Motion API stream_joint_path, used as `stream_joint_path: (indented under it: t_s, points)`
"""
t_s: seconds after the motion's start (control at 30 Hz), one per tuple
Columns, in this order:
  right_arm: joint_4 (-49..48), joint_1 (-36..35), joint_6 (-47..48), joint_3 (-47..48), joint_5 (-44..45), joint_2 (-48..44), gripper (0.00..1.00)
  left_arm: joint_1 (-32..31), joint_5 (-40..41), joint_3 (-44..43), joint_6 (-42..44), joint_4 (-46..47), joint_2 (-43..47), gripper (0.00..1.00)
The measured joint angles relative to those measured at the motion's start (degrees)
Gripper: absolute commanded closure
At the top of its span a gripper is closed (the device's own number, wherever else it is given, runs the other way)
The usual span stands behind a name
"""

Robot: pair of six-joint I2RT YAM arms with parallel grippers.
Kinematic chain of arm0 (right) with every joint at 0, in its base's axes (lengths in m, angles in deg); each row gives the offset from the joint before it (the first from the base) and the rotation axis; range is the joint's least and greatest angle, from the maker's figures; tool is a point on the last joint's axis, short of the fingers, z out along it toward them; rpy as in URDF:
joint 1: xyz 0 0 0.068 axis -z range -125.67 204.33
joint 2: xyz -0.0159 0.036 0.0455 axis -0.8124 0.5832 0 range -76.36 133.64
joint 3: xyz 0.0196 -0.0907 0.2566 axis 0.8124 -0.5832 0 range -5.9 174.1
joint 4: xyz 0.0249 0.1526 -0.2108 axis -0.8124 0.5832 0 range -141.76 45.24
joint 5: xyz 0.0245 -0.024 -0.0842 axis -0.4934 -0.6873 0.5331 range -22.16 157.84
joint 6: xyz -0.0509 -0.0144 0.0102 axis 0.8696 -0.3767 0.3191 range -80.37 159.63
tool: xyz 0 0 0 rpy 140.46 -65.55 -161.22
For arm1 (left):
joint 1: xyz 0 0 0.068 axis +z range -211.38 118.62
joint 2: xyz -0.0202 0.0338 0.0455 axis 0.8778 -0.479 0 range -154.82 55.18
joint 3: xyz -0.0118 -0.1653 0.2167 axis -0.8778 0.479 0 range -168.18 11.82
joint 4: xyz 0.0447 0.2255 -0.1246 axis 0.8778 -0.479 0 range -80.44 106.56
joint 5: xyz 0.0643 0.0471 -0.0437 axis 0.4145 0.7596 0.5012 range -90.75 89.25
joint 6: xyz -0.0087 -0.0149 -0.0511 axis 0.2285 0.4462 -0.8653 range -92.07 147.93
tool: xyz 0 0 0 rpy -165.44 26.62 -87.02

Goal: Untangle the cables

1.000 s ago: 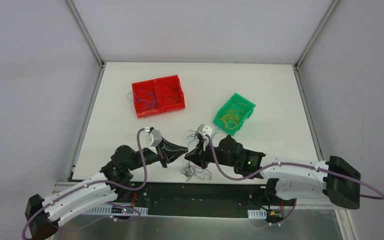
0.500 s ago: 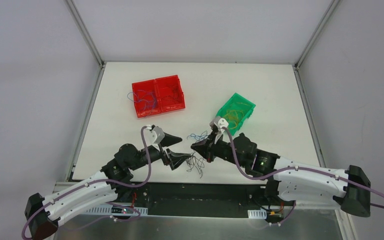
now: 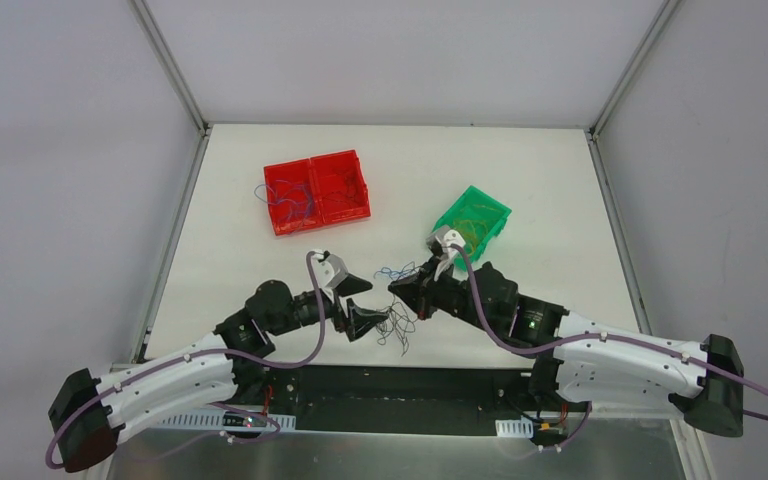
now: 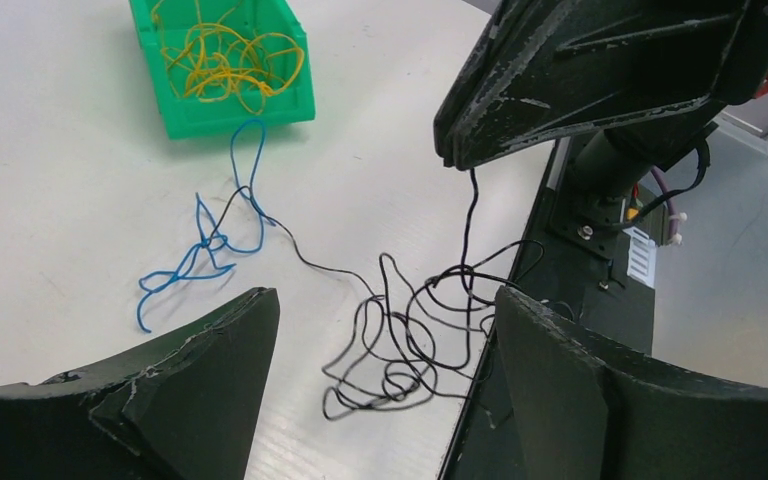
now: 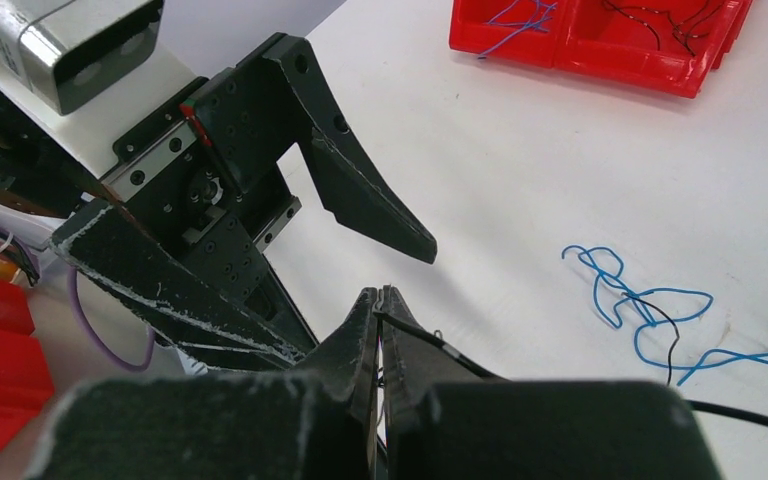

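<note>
In the right wrist view, the right tool (image 5: 380,300) is seen pinched shut on one strand of the black cable (image 5: 438,345). In the left wrist view, the left tool (image 4: 385,295) is held wide with nothing in it, and the black loops are seen hanging between its two fingers. One end is lifted by the right tool, and the rest hangs in a loose tangle above the worktop (image 3: 540,180), close to the near edge. One black strand runs out to the blue cable (image 4: 205,250), and the two are twisted together near the green bin (image 4: 240,115).

The cables are judged to be very light, soft and floppy. No shape is kept by them, so other loops are likely to be dragged along when one strand is pulled. They are so thin that a pinch can easily be slipped. A single strand or a free end is best taken, away from the knot, and pulled slowly.

The worktop is white, flat and smooth, so a flat-lying cable is hard to get under. In the green bin, yellow cables (image 4: 225,60) are kept, and more blue and black ones in the red bins (image 3: 317,192) farther back. Plain grey walls are seen all around.
</note>
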Motion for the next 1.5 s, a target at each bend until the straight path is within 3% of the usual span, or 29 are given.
stream_joint_path:
  t_s: [0.17, 0.27, 0.37, 0.47, 0.67, 0.8, 0.9, 1.07, 1.23, 1.37, 1.5]
  points:
    - [0.85, 0.24, -0.42, 0.00, 1.11, -0.59, 1.00, 0.00, -3.23, -1.62, -0.02, 0.50, -4.46, 0.20]
    - [1.03, 0.28, -0.57, 0.00, 1.92, -1.88, 1.00, 0.00, -4.96, -3.10, -0.02, 0.81, -8.81, 0.27]
    - [1.01, 0.35, -0.61, 0.00, 2.25, -3.21, 1.00, 0.00, -5.81, -3.50, -0.02, 0.81, -11.41, 0.55]
    - [0.98, 0.37, -0.81, 0.00, 2.36, -4.07, 1.00, 0.00, -5.86, -3.74, -0.09, 0.79, -12.83, 0.98]
    - [0.98, 0.39, -1.03, 0.00, 2.99, -4.42, 1.00, 0.00, -7.56, -5.09, -0.17, 1.27, -13.84, 1.00]
    - [1.42, 0.63, -1.20, -0.09, 5.90, -5.64, 1.00, 0.00, -4.59, -4.96, -0.13, 0.09, -8.09, 1.00]
    - [2.56, 0.81, -1.53, -0.15, 13.20, -7.76, 1.00, 0.00, 4.46, -4.96, -0.15, -3.28, -1.46, 1.00]
    - [5.07, 3.63, -4.33, -2.23, 32.11, -12.00, 1.00, -0.26, 31.21, -4.96, -1.86, -12.28, 5.79, 1.00]
    - [8.52, 8.83, -7.23, -6.05, 42.88, -19.28, 1.00, -0.26, 52.33, -4.83, -5.38, -22.53, 11.19, 1.00]
    - [9.53, 12.33, -8.31, -6.56, 44.30, -22.88, 1.00, -0.26, 61.07, -3.80, -7.19, -26.34, 19.56, 1.00]
    - [8.28, 12.83, -8.50, -6.64, 38.84, -19.85, 1.00, -0.26, 63.21, -2.62, -7.37, -25.46, 22.88, 1.00]
